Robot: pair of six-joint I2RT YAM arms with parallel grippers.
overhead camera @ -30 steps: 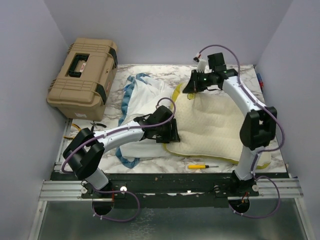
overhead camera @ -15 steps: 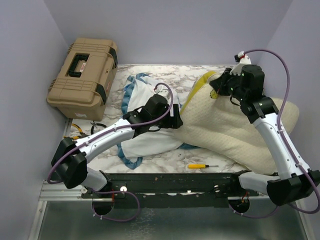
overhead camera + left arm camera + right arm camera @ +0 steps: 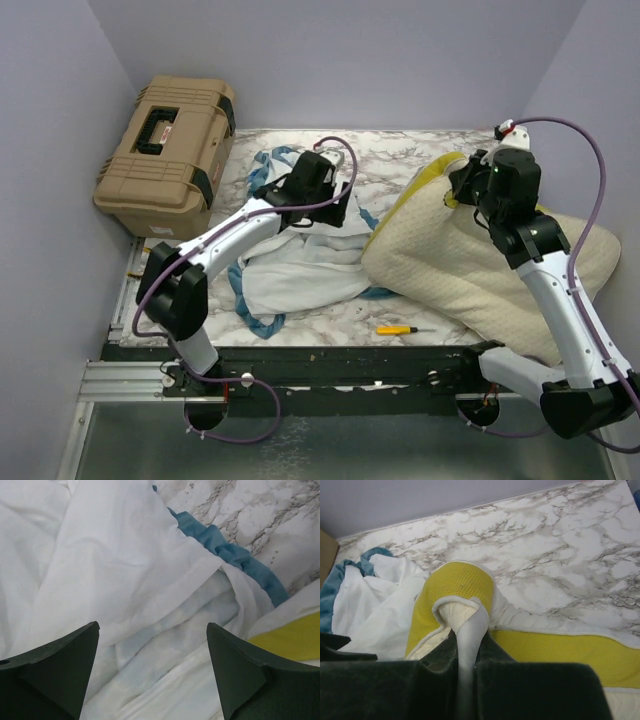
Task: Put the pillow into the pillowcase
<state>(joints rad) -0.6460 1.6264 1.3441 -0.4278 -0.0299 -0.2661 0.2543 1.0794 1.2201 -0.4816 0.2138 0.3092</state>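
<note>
At the bottom centre of the top view, a small yellow-handled screwdriver (image 3: 405,330) lies on the marble table (image 3: 395,160), near its front edge. Just above it and to the left, the pillowcase (image 3: 300,275) sits crumpled in the middle-left of the frame, its white inside turned up and its blue trim curling along the lower left. The pillow (image 3: 450,270) fills the right half and is wholly outside the case, its lower left edge lying over a bit of the blue trim. Its upper left corner is raised off the table by the right gripper (image 3: 458,187). In the right wrist view that gripper (image 3: 465,652) is clamped on a fold of the pillow's (image 3: 460,582) mustard band, with the pillowcase (image 3: 375,600) at the left and bare table (image 3: 545,545) above. The left gripper (image 3: 338,207) hangs over the upper part of the case. In its own view it (image 3: 152,630) is spread wide with nothing between the fingers (image 3: 60,665), over the white cloth (image 3: 115,565), with a strip of the pillow's yellow band (image 3: 290,640) at the lower right. A tan toolbox (image 3: 165,150) stands in the upper left corner.
</note>
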